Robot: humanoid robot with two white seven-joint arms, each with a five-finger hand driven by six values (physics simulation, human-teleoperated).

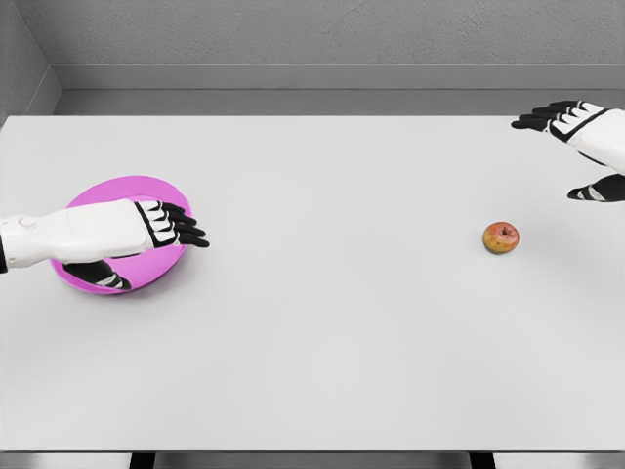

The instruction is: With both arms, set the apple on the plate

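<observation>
Head view shows a wide white rectangular table (312, 342). Left of the table's middle lies a round magenta plate (107, 193), with the white left hand (161, 227) over it, fingers extended flat, gripping nothing. At the table's far right corner the right hand (584, 132) hovers spread wide, empty. A small red-yellow apple (501, 236) sits right of the table's middle, well apart from both hands.

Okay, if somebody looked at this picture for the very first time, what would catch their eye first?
Probably the bright pink round plate at the left of the white table, partly covered by the left hand, whose fingers are spread over it. Next, the small red-yellow apple, alone at the right side of the table. The right hand shows open at the upper right, clear of the apple.
</observation>
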